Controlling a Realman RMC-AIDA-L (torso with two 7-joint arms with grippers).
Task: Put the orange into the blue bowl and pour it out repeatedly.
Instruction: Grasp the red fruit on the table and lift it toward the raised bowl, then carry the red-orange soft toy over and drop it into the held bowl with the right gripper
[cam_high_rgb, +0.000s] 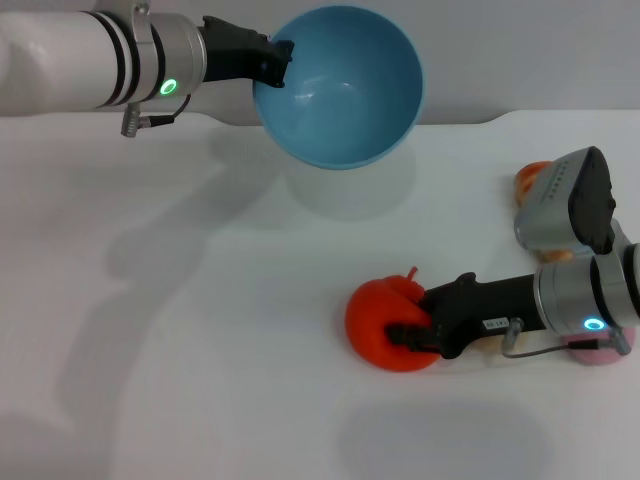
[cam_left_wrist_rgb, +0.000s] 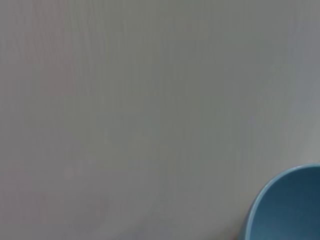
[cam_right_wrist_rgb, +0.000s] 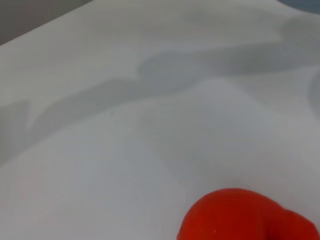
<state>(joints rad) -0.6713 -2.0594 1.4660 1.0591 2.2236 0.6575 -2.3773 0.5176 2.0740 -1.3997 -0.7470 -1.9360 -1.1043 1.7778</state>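
Near the front right of the table (cam_high_rgb: 200, 300), the orange (cam_high_rgb: 385, 325) sits on the white surface with the right gripper (cam_high_rgb: 420, 322) closing on its right side, black fingers pressed against the fruit. Its short stem points up and back. From the right wrist view only the top of the orange shows, with bare table beyond it.

Well apart, toward the back and centre, the bowl (cam_high_rgb: 340, 85) hangs lifted off the table and tipped so its empty inside faces the camera. The left gripper (cam_high_rgb: 275, 62) is clamped on its rim at the left edge.

The grip on the orange looks one-sided and low; I judge that the rounded, smooth fruit could roll or squirt out of the fingers as it is lifted. The bowl is held by the rim alone and tilted, so a drop made from too high or off centre could bounce out again, or knock the bowl round in the fingers.

Behind the right arm lie an orange-cream thing (cam_high_rgb: 532, 180) and a pink thing (cam_high_rgb: 600, 350), both mostly hidden. The table is plain white, with soft shadows of arm and bowl; a pale wall stands behind.
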